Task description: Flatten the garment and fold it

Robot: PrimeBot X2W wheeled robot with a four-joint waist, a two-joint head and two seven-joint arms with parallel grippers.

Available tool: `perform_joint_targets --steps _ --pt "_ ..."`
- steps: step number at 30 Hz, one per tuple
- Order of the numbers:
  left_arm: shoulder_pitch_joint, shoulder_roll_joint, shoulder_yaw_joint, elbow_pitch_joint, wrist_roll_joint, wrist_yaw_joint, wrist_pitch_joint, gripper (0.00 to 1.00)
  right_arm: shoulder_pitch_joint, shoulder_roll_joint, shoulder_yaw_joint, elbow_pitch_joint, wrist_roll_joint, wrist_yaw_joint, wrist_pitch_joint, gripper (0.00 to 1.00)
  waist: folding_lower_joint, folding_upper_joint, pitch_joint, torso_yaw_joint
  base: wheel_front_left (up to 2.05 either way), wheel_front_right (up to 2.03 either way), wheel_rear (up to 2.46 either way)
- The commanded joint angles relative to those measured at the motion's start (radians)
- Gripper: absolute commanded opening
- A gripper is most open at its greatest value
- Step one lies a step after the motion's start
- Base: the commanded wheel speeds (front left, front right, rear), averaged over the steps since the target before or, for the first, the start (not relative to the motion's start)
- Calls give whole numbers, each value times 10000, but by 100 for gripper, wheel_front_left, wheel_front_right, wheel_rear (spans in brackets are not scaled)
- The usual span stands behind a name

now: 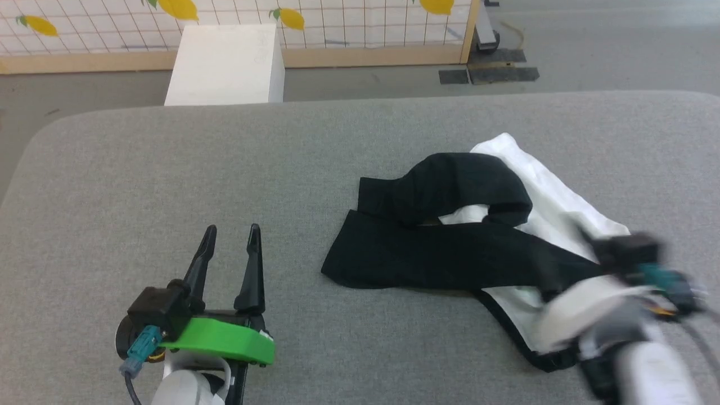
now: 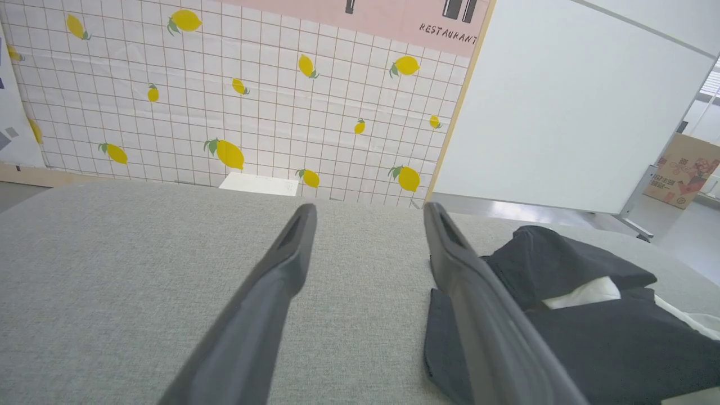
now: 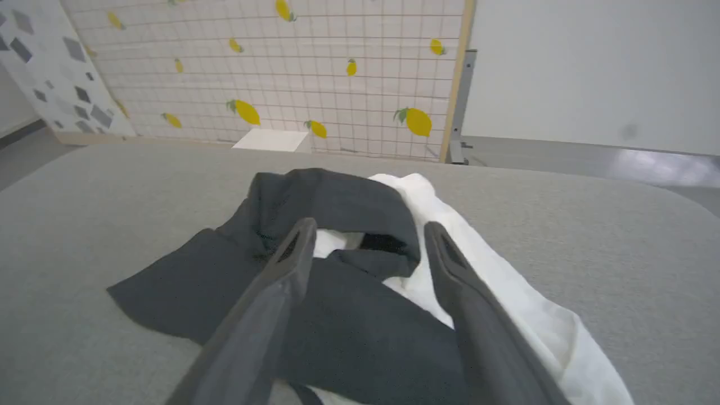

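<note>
Grey padded tabletop (image 1: 169,169) with the garment (image 1: 439,253) lying crumpled on it, black sleeves twisted across the white panel. We see the right gripper (image 3: 369,225) spread wide and empty over the garment's near edge, and the left gripper (image 1: 232,230) likewise spread, well apart to the garment's left. We judge that a pinch catching several overlapped layers could drag the whole bundle rather than spread it.

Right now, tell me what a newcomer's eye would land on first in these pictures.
The garment, a rumpled black-and-white heap, lies right of centre on the grey table. The left end effector, bright green at its base, stands open at the head view's lower left, apart from the cloth; the right end effector hangs open over the heap. Behind, a lemon-printed wall stands out.
</note>
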Motion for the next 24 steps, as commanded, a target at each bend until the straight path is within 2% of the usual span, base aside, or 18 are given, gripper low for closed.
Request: perform_joint_targets --steps 1,4,8,14,21,22,24 --pt "-142 -16 -1 -50 94 -66 -47 100 -7 2 798 -92 -174 -11 22 100 0 -1 235 121 0 0 0" --pt "-335 -16 -73 -157 6 -4 -47 100 -569 -231 2664 202 -361 -11 455 100 0 -1 536 343 0 0 0" --pt "-569 -16 -305 -249 -161 125 -47 100 -1628 -395 4122 1476 -366 -11 1155 100 0 -1 955 804 0 0 0" --pt "-802 -16 -592 -329 -409 324 -47 100 -3018 -302 5056 3692 -173 -11 2702 100 0 -1 1501 1475 0 0 0" --pt "-928 -16 -753 -347 -630 477 -47 100 -3948 -306 5259 5253 -390 -11 4553 100 0 -1 1800 1907 0 0 0" --pt "-929 -16 -766 -345 -647 501 -47 100 -4040 -295 5251 5366 -424 -11 4686 45 0 -1 1810 1925 0 0 0" --pt "-932 -16 -781 -331 -667 533 -47 100 -4177 -264 5208 5464 -421 -11 4707 0 0 -1 1803 1935 0 0 0"
